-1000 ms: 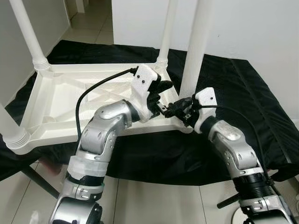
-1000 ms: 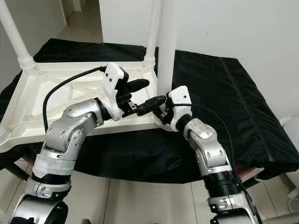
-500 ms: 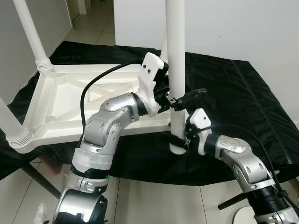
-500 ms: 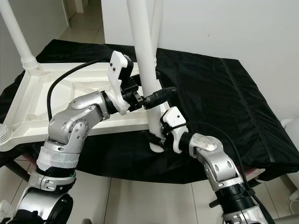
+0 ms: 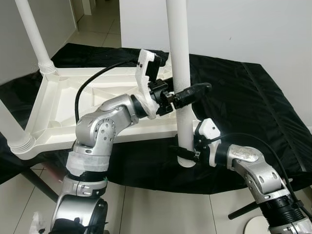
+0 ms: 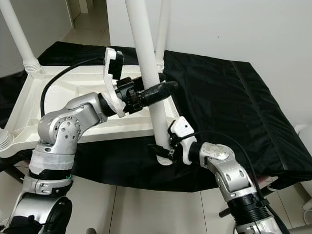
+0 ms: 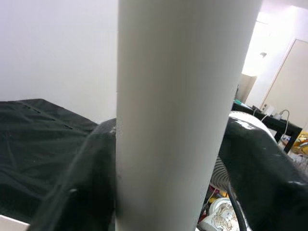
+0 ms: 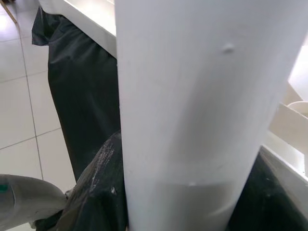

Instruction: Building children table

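Observation:
The white children's table lies upside down on a black cloth. Three of its legs stand up: far left, near left and far right. A loose white leg stands almost upright just off the table's near right corner. Its lower end hangs in front of the table's edge. My left gripper is open around the leg at mid height, with black fingers on either side. My right gripper is shut on it near the lower end, and a finger presses against it.
The black cloth spreads to the right of the table. A white wall rises behind. Tiled floor lies below the near edge, with a dark stand leg at the lower left and a white round base at the lower right.
A second ago the loose leg stood at the table's near right corner. The right gripper has since drawn it toward me and moved down, and the left wrist has turned on it.

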